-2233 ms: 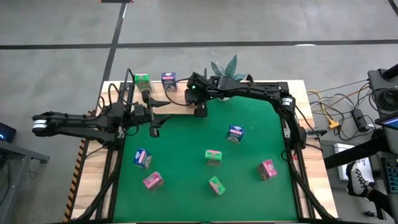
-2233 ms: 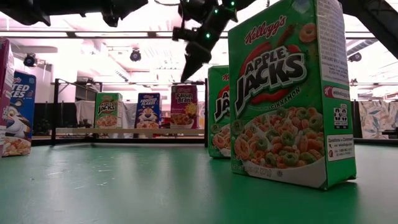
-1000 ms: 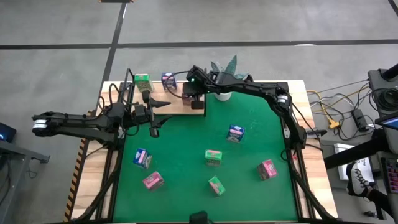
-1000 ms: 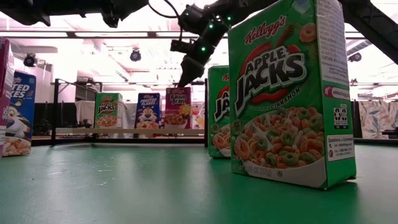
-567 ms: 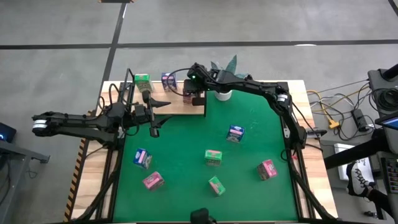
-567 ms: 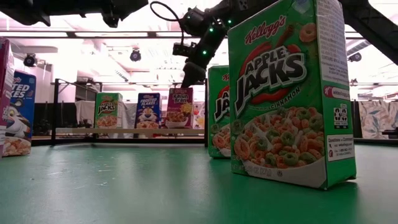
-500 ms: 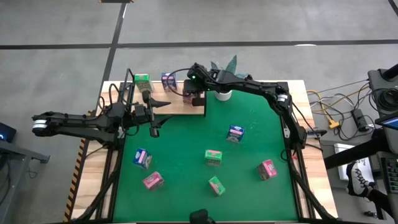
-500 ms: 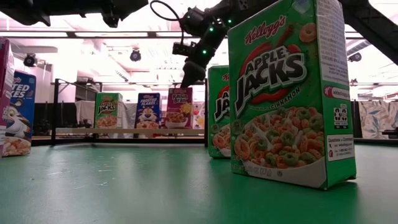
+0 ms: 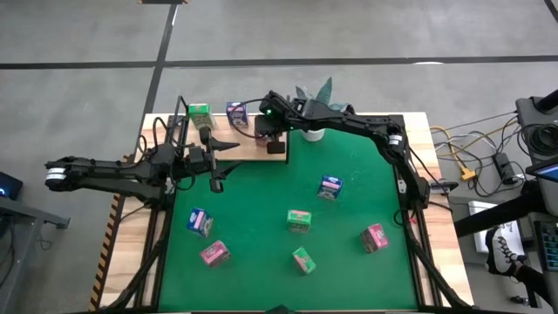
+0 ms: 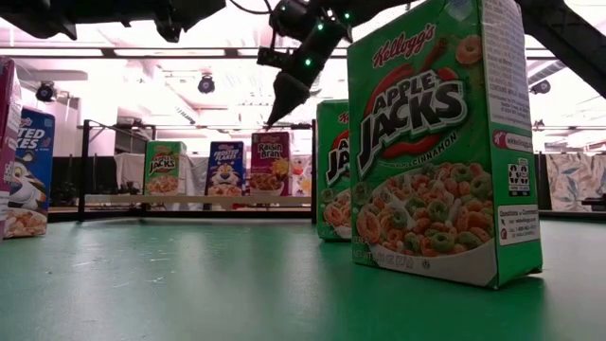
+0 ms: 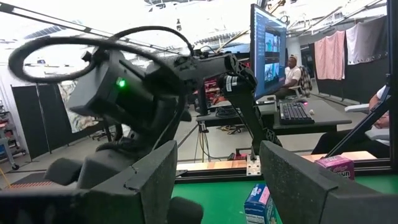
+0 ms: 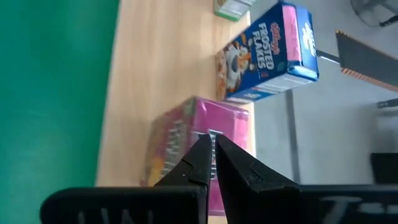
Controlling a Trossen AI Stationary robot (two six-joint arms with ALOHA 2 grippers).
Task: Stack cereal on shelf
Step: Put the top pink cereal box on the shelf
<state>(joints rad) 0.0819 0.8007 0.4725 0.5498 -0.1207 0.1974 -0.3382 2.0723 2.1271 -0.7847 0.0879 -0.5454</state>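
Observation:
The shelf [image 9: 237, 150], a light-wood board with black posts, lies at the table's far left. Three cereal boxes stand upright on it: green [image 9: 199, 112], blue [image 9: 235, 111] and pink [image 10: 270, 163]. My right gripper [image 10: 271, 121] is shut and points down just above the pink box's top; the low view shows a small gap between them. The right wrist view shows the shut fingers [image 12: 211, 152] over the pink box [image 12: 186, 134], beside the blue box [image 12: 273, 53]. My left gripper [image 9: 222, 164] hovers open over the shelf's near edge, holding nothing.
Several more cereal boxes stand scattered on the green felt: blue [image 9: 330, 187], green [image 9: 298, 221], pink [image 9: 375, 236], green [image 9: 302, 259], pink [image 9: 214, 253], blue [image 9: 200, 221]. A potted plant [image 9: 316, 96] stands right of the shelf. People sit at desks beyond the table.
My right gripper, still shut, has risen a little above the pink box and drifted slightly toward the table's left. The three boxes on the shelf stay upright.

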